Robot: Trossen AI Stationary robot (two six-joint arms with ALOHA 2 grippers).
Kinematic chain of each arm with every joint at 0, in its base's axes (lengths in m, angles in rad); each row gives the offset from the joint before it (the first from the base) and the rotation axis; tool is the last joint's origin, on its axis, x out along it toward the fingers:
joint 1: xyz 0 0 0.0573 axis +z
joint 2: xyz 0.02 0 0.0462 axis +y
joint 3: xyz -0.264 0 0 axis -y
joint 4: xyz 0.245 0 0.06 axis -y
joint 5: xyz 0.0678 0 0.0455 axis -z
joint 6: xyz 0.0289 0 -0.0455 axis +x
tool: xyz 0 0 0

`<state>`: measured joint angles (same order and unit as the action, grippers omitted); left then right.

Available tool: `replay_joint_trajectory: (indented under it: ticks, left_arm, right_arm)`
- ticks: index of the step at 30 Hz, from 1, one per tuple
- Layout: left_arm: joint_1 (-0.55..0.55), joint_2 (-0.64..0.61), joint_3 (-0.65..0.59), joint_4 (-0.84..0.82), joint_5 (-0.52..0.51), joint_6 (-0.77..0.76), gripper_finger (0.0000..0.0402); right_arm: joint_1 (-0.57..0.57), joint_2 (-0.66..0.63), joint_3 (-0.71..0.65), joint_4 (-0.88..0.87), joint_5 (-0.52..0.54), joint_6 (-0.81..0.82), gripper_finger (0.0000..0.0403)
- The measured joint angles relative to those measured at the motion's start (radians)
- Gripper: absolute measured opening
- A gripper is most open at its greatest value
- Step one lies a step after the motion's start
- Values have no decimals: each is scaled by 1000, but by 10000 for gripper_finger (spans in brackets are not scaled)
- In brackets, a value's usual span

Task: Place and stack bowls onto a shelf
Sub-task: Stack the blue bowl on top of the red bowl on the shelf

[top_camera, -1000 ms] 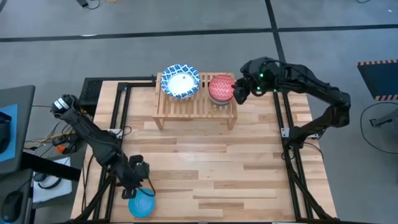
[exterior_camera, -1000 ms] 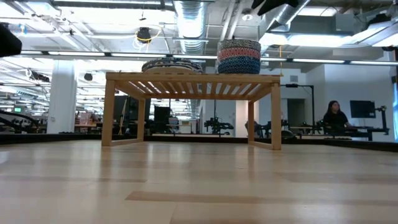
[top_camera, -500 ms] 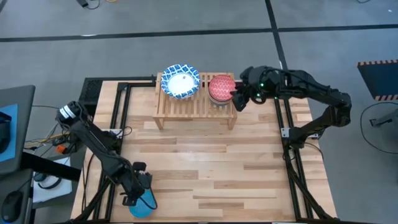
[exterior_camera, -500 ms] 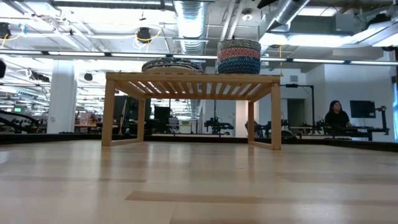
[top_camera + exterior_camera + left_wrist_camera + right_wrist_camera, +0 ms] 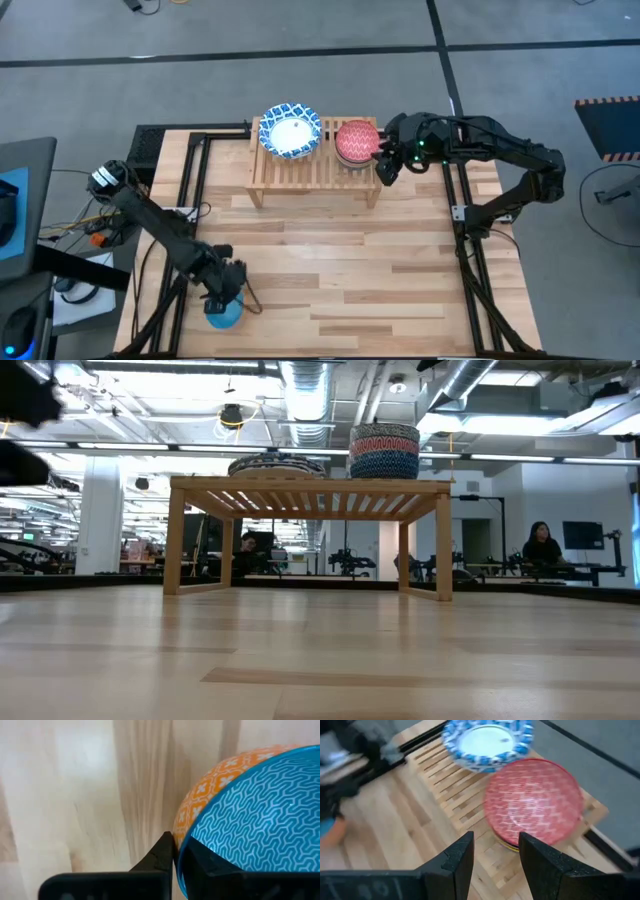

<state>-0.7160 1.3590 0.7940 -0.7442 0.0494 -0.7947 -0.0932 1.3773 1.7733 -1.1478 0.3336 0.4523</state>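
The left pincer [image 5: 224, 292] pinches the rim of the bright blue bowl [image 5: 250, 820] (white zigzag lines inside, orange outside) at the bench's front left corner. The right pincer [image 5: 385, 166], fingers spread, hangs beside the shelf's [image 5: 312, 166] right end. On the shelf stand a red bowl [image 5: 356, 141] and a white, blue-rimmed bowl [image 5: 291, 132]. The bench [image 5: 340, 260] is pale wooden planks; a person [image 5: 543, 547] sits in the room behind.

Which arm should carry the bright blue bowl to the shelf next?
Left. The left gripper is already clamped on the rim of the bright blue patterned bowl at the table's near left corner; the right gripper sits open beside the low light-wood slatted shelf.
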Motion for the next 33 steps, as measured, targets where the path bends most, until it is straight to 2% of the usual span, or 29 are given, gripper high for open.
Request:
replay_joint_trajectory:
  ticks: [4,7,10,15,18,21,24,28,33]
  left_arm:
    - [121,-124,18,-71,-49,-9,3]
    - [225,-213,66,-157,-193,-40,2]
    - [327,-291,162,-191,-361,-52,2]
    - [486,-304,375,-171,-557,137,1]
    - [603,-243,519,-159,-570,299,1]
    - [732,-135,671,-154,-519,437,1]
    - [842,-21,834,-160,-462,506,1]
    - [932,134,1049,-156,-457,573,1]
    - [1005,327,1289,-163,-426,668,0]
  right_arm:
    - [38,0,0,27,-40,-62,180]
    - [59,0,0,62,-33,-11,180]
    - [88,15,0,103,26,49,180]
    - [150,39,1,146,108,107,180]
    - [175,39,-2,143,120,136,180]
    - [180,32,0,155,125,172,180]
    - [185,24,0,143,141,222,180]
    - [195,22,0,99,178,282,176]
    - [246,22,0,-36,269,422,164]
